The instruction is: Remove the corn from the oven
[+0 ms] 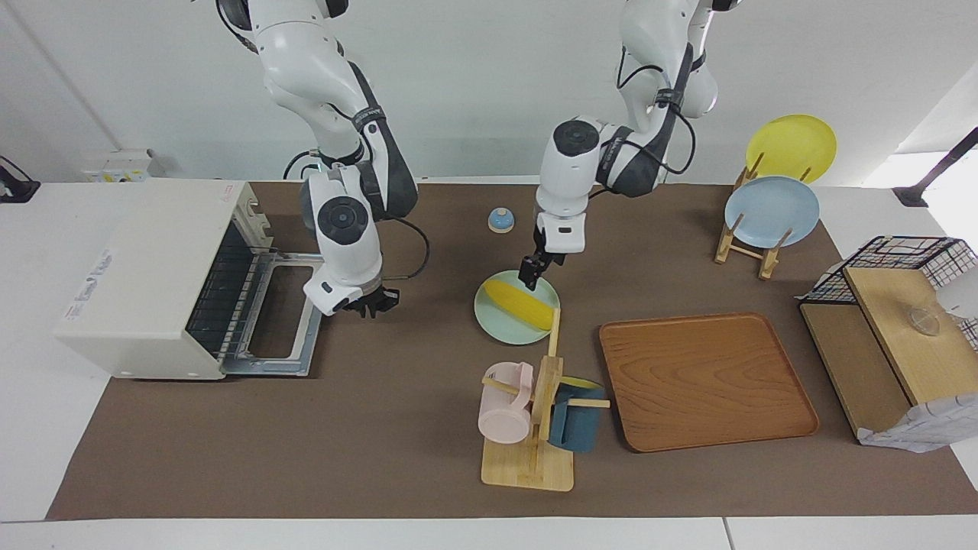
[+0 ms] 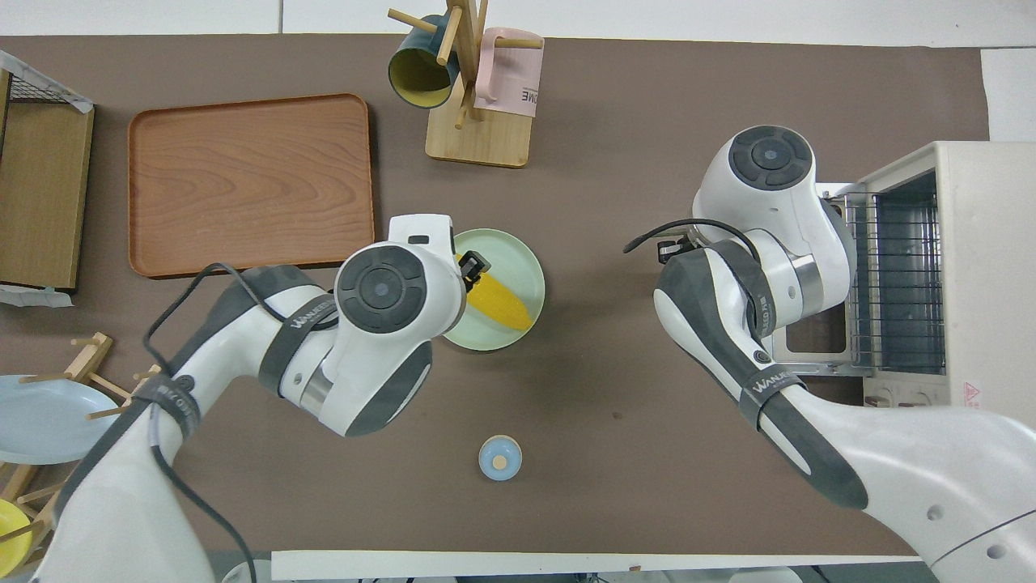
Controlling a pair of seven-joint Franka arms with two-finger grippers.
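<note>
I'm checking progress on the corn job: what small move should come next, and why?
Probably slide the right claw, shut beside the open door, under its edge to swing it up. The corn already lies on the plate, the oven rack looks bare, and the open left claw hangs over the corn.

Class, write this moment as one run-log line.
corn: on green plate | oven: door open | left gripper: over corn | right gripper: shut, beside oven door
</note>
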